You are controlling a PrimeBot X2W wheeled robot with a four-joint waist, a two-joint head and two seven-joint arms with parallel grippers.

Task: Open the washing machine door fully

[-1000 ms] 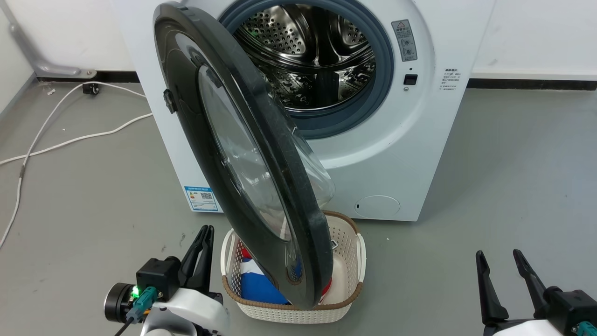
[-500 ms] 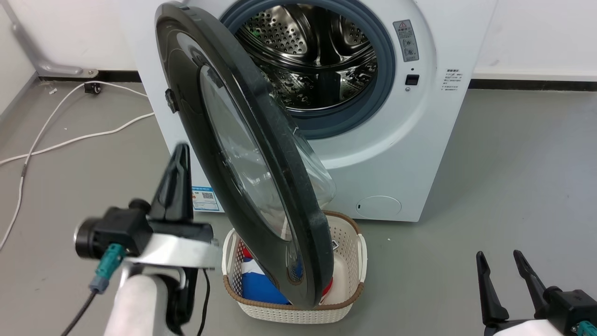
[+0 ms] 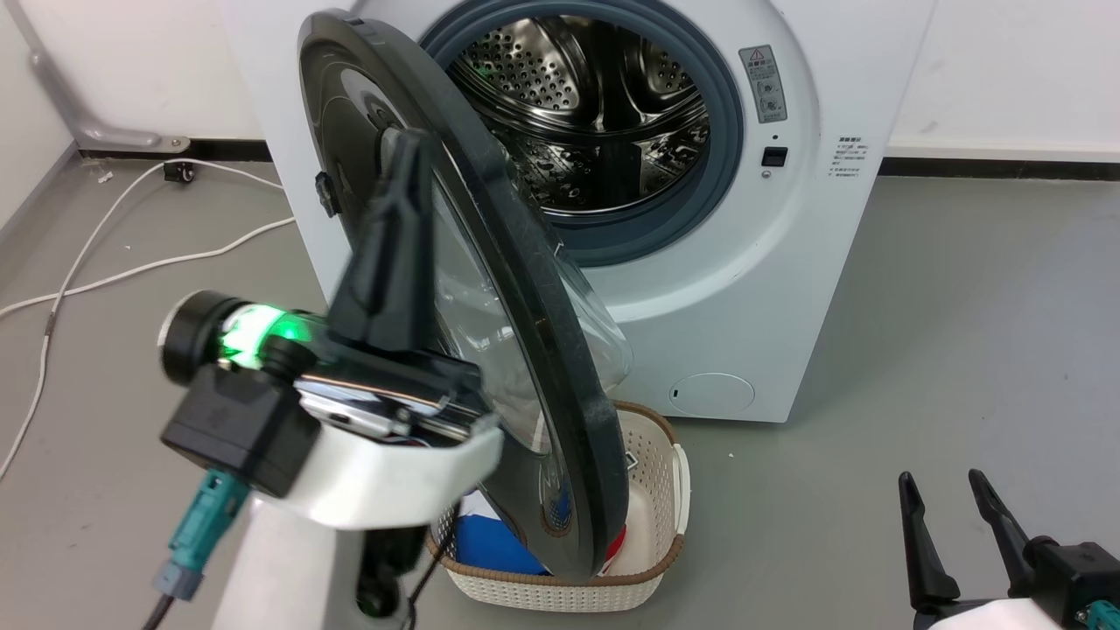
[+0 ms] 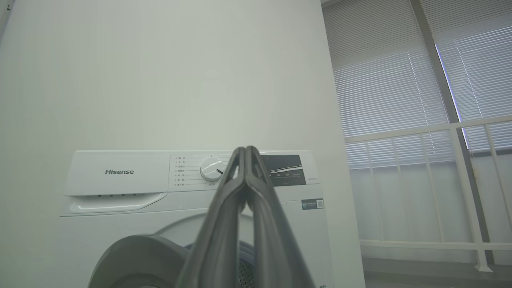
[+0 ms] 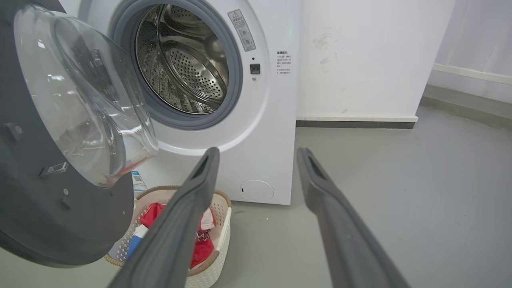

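The white washing machine (image 3: 787, 289) stands ahead with its steel drum (image 3: 595, 96) exposed. The black washing machine door (image 3: 534, 297) hangs partly open, hinged on the left, its rim edge-on to me and its glass bowl facing the machine. My left gripper (image 3: 407, 144) is shut with nothing in it, raised in front of the door's outer face; whether it touches is unclear. In the left wrist view the left gripper (image 4: 246, 150) points at the control panel, the door (image 4: 136, 260) below. My right gripper (image 3: 949, 490) is open, low at the right, far from the door (image 5: 28, 192).
A white laundry basket (image 3: 652, 499) with red and blue clothes sits on the floor under the door's lower edge. White cables (image 3: 131, 262) trail over the grey floor at the left. Bare floor stretches right of the machine, and a wall runs behind it.
My left arm has risen from lower down to in front of the door's outer face. The door and right gripper look unmoved; the head view shifted slightly.
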